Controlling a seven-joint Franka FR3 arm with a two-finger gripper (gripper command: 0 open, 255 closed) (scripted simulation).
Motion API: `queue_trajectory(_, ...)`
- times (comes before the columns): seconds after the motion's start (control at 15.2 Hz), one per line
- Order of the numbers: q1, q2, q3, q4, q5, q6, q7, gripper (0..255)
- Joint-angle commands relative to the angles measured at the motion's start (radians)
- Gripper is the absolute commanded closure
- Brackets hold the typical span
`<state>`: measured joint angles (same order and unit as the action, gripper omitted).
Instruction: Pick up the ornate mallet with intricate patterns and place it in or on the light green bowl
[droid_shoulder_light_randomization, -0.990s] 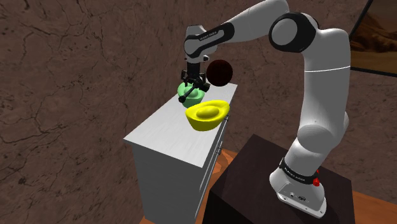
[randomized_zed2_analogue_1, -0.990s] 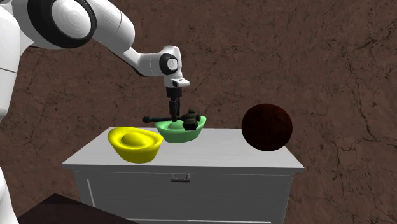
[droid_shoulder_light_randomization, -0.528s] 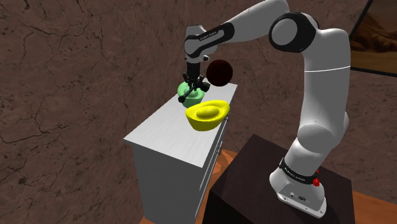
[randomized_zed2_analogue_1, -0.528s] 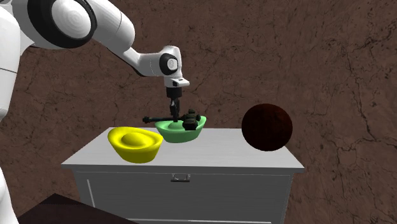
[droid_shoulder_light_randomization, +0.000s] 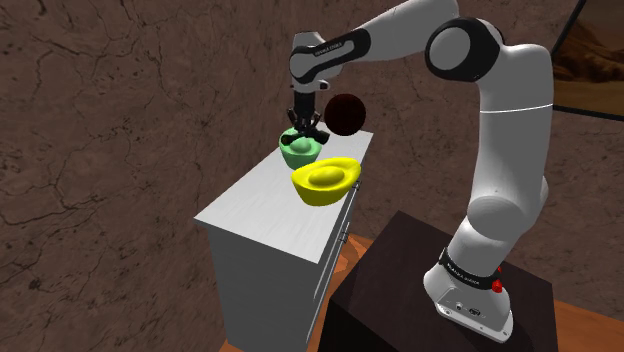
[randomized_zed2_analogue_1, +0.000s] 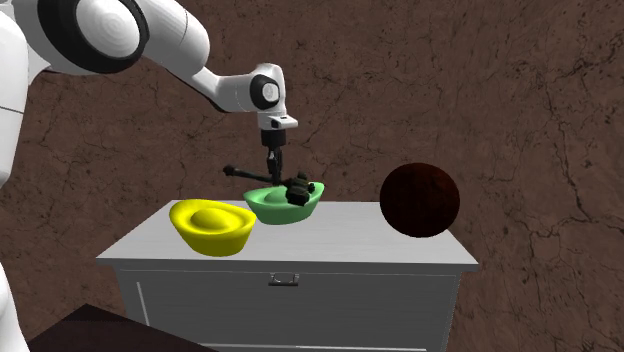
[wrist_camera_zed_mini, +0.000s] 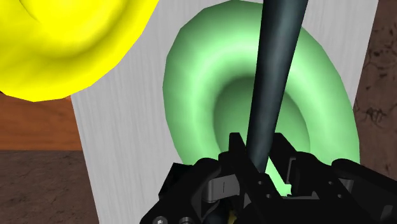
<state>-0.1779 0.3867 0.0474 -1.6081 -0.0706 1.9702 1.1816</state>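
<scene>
The dark mallet rests its patterned head inside the light green bowl, and its thin handle slants up toward the second exterior view's left. My gripper points straight down over the bowl and is shut on that handle. In the wrist view the dark handle runs out from between the fingers across the green bowl. The shoulder view has the gripper just above the bowl at the far end of the white cabinet top.
A yellow ingot-shaped dish sits close beside the green bowl on the white cabinet. A dark brown ball lies at the cabinet's far end. The robot's dark stand is beside the cabinet.
The fingers shut on the mallet's handle, then the hand rose a little. The handle's free end has tipped upward while the head stays in the bowl.
</scene>
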Motion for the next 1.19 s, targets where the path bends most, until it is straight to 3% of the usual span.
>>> queue_trajectory(0.0,0.0,-0.009,0.0,0.011,0.001,-0.021,-0.001,255)
queue_trajectory(0.73,0.001,-0.033,0.001,0.113,0.005,-0.146,-0.008,255)
queue_trajectory(0.99,-0.028,0.136,-0.015,0.393,0.005,-0.254,-0.062,255)
queue_trajectory(1.12,-0.029,0.135,-0.014,0.364,0.005,-0.226,-0.06,255)
